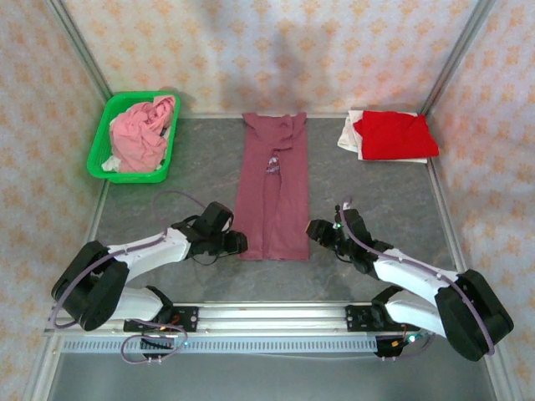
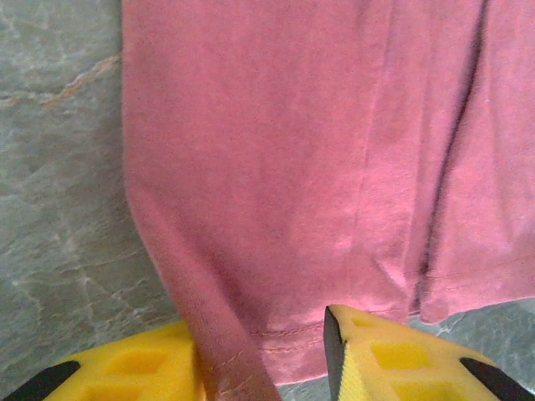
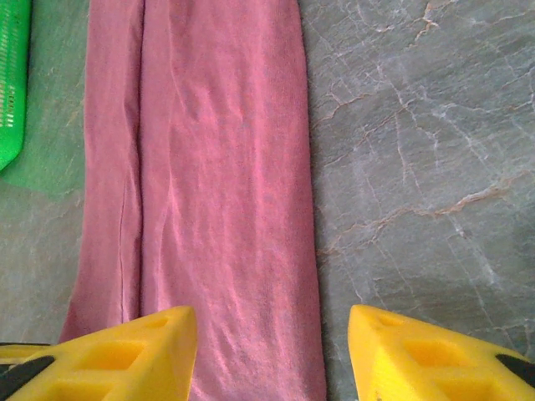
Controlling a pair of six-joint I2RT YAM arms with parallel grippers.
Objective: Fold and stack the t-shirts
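A maroon t-shirt [image 1: 272, 192] lies folded lengthwise into a long narrow strip down the middle of the table, its collar end far from me. My left gripper [image 1: 238, 244] sits at the strip's near left corner. In the left wrist view its yellow fingers [image 2: 125, 368] stand apart over the hem [image 2: 284, 334], and a ridge of cloth runs along the left finger. My right gripper [image 1: 316, 230] is at the near right corner, open, and its fingers [image 3: 418, 351] straddle the shirt's right edge [image 3: 309, 251]. A folded red t-shirt [image 1: 393, 134] rests on a white one [image 1: 349, 134] at the back right.
A green plastic basket [image 1: 100, 150] at the back left holds a crumpled pink t-shirt [image 1: 142, 134] and some white cloth [image 1: 109, 164]. Its corner shows in the right wrist view as the basket [image 3: 10, 75]. Patterned walls close the table on three sides. Grey marbled tabletop [image 1: 167, 167] surrounds the shirt.
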